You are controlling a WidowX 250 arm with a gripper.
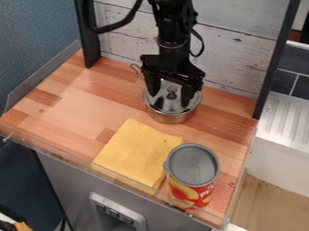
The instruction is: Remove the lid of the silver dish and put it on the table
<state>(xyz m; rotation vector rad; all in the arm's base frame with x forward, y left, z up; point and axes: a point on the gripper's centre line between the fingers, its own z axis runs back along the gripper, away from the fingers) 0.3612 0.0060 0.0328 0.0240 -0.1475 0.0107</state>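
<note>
My gripper (170, 93) hangs over the silver dish (170, 117) at the back middle of the wooden table (75, 101). Its two fingers stand apart, open, on either side of the dark knob of the lid (160, 101). The lid rests on the dish, and the gripper hides part of its rear. Whether the fingers touch the lid cannot be told.
A yellow cloth (136, 151) lies in front of the dish. A red and yellow can with a grey top (193, 164) stands at the front right. White boards (241, 49) close off the back, between dark posts, and a clear low edge runs along the front.
</note>
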